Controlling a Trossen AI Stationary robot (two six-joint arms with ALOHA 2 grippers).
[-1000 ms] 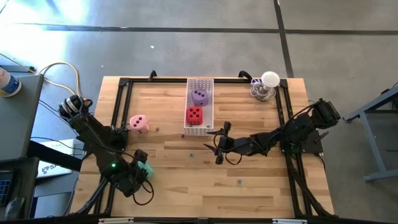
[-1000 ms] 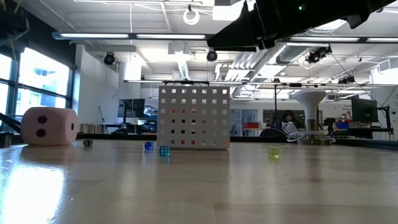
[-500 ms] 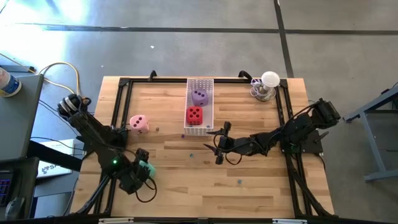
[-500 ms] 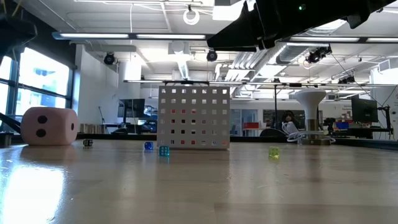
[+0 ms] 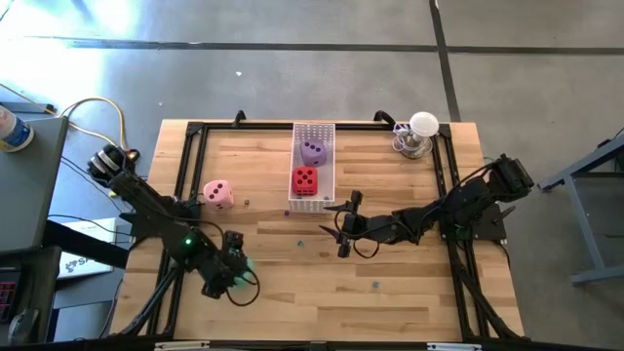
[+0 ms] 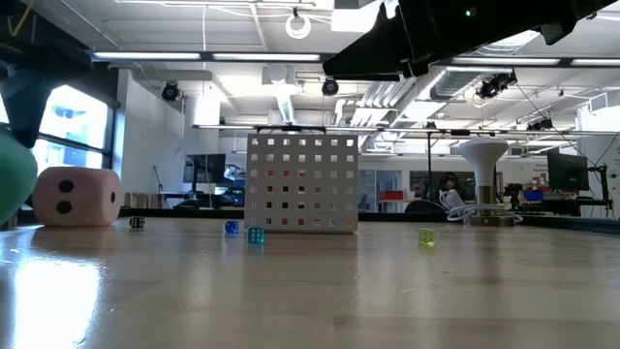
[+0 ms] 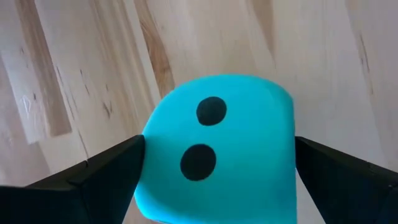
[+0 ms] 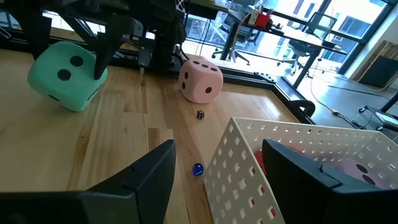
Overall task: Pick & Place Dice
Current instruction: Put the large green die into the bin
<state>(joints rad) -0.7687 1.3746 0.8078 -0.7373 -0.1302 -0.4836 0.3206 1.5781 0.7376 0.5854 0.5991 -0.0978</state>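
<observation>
The green die [image 7: 214,155] sits between my left gripper's [image 5: 235,274] fingers near the table's near-left part; it also shows in the right wrist view [image 8: 67,74] and at the low view's left edge [image 6: 10,179]. The pink die [image 5: 217,193] rests on the table. The red die [image 5: 305,180] and the purple die [image 5: 313,151] lie in the white perforated tray [image 5: 328,166]. My right gripper [image 5: 341,226] hovers open near the table's middle, just near-right of the tray. My left gripper pinches the green die by two opposite side faces [image 7: 146,168], one finger [image 7: 106,177] on each side. The fingers come from above, slanting down. The die is lifted clear of the table and tilted, its two-pip face [image 7: 205,134] toward the wrist camera.
Several tiny dice lie scattered on the wood, among them a blue one [image 8: 197,169] and a black one [image 8: 199,114] between the tray and the pink die. A white lamp-like object [image 5: 419,132] stands at the far right corner. A black frame [image 5: 185,161] edges the table.
My left gripper has carried the green die toward the table's right, a little nearer the middle. The die has come into the low view's left edge. My right arm has kept still.
</observation>
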